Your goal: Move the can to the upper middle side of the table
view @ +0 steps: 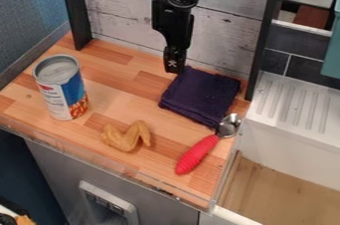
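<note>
Can upright at left of bench, well apart from my gripper, which hangs by the folded dark cloth; spread or closed, I cannot tell. Handling estimate: stiff, smooth, likely heavy if full. I should clamp opposite walls firmly, just below the rim.

The black gripper hangs by a dark cloth. Well away from it sit a can, a chicken wing — and a red spoon.

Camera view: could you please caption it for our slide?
Black claw hanging above a wooden counter with can, chicken wing, dark cloth and red-handled scoop.
</note>
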Robot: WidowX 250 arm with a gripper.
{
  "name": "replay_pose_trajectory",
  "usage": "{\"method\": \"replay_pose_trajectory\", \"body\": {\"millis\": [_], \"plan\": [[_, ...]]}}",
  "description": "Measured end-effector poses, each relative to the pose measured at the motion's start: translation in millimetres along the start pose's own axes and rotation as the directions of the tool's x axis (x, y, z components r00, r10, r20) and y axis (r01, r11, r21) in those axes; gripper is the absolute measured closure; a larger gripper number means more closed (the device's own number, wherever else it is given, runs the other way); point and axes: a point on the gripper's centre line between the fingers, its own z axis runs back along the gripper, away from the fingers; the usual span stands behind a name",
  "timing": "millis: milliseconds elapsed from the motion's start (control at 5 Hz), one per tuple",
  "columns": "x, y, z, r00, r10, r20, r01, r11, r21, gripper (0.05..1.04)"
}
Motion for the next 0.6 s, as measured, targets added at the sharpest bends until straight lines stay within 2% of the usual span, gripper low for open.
{"method": "replay_pose_trajectory", "body": {"millis": [200, 400, 600], "plan": [[0.1, 6.3, -11.5, 1.0, 0.005, 0.009, -0.006, 0.999, 0.037, 0.083], [6.8, 10.2, -12.1, 0.998, 0.059, 0.021, -0.06, 0.996, 0.062, 0.083], [26.3, 8.2, 4.6, 0.988, 0.154, 0.026, -0.155, 0.987, 0.037, 0.083]]}}
